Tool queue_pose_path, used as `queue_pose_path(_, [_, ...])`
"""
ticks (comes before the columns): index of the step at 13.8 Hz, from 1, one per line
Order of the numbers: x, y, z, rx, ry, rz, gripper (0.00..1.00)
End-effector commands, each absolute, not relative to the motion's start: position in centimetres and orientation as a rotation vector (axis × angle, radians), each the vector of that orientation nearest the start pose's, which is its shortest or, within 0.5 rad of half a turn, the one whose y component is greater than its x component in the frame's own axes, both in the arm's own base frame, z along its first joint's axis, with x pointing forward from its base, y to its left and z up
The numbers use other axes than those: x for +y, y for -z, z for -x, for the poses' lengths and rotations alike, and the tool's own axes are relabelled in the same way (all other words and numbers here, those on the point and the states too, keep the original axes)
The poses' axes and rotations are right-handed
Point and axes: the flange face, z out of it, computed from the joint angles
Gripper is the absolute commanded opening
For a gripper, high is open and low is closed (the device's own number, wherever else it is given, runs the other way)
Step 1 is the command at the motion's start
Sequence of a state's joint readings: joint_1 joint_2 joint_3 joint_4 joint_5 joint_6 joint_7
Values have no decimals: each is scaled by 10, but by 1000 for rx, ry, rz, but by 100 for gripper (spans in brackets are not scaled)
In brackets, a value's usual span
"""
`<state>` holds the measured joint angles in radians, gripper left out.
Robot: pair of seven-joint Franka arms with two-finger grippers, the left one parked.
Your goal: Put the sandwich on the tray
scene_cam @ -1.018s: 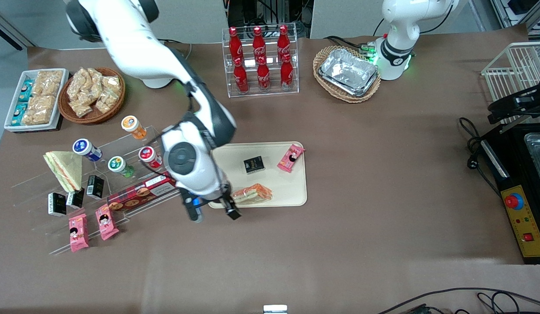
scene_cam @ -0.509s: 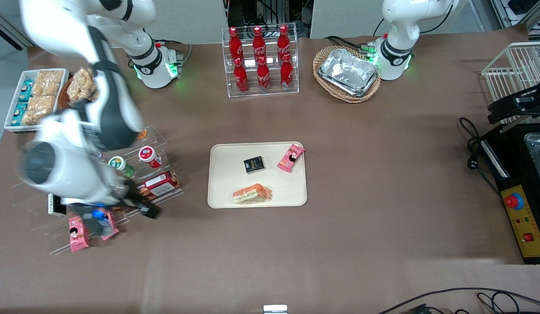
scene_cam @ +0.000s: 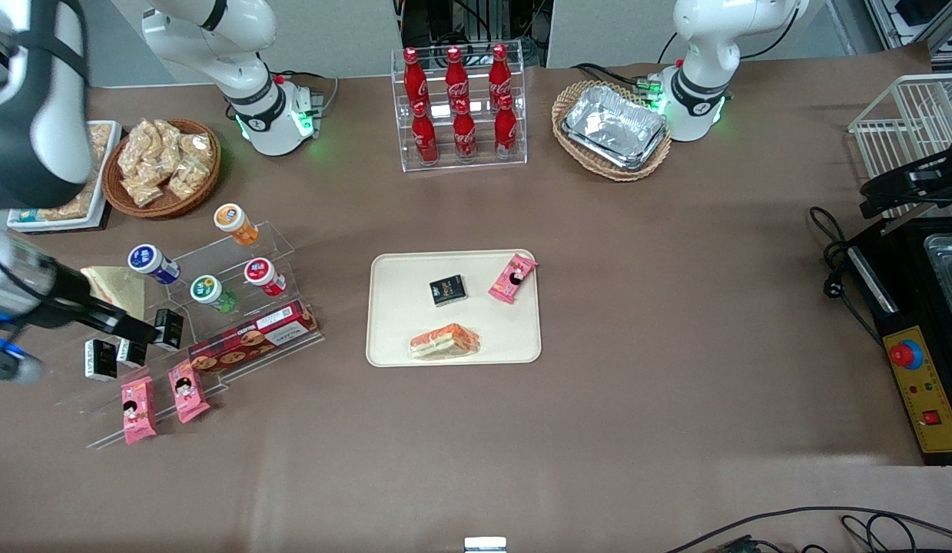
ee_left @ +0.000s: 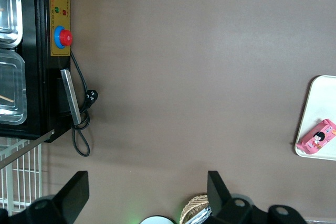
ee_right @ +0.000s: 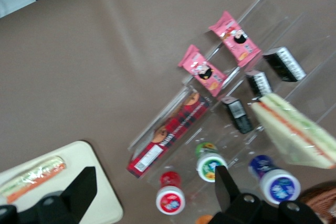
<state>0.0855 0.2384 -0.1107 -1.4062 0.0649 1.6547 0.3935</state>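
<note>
The sandwich (scene_cam: 445, 340), clear-wrapped with orange and pale stripes, lies flat on the cream tray (scene_cam: 399, 265), near the tray's edge closest to the front camera. Nothing touches it. My right gripper (scene_cam: 130, 329) is well away from it, toward the working arm's end of the table. It hangs above the acrylic stand, over the small black boxes. In the right wrist view the gripper (ee_right: 155, 177) is open with nothing between its fingers. That view also shows the sandwich (ee_right: 32, 178) on a corner of the tray (ee_right: 92, 205).
A black box (scene_cam: 448, 289) and a pink snack pack (scene_cam: 512, 278) also lie on the tray. The acrylic stand holds capped bottles, a red cookie box (scene_cam: 253, 336), pink packs and a triangular sandwich (ee_right: 296, 129). A cola rack (scene_cam: 460, 100) and a basket of foil trays (scene_cam: 614, 127) stand farther from the camera.
The right arm has swung away from the tray toward its own end of the table, over the acrylic stand. The sandwich stays where it lay on the tray.
</note>
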Motion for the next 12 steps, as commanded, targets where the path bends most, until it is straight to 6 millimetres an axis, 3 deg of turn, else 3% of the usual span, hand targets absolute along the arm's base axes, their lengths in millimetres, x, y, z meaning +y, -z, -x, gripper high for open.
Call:
queue_pose_path(1, [-54, -597, -597, 495, -2, 3069, 100])
queue_pose_path(4, [-78, -622, -570, 437, 20, 3092, 100])
queue_pose_path(7, [-79, -652, -539, 424, 79, 3131, 100])
queue_pose_path(12, [-84, -665, -537, 335, 77, 3184, 100])
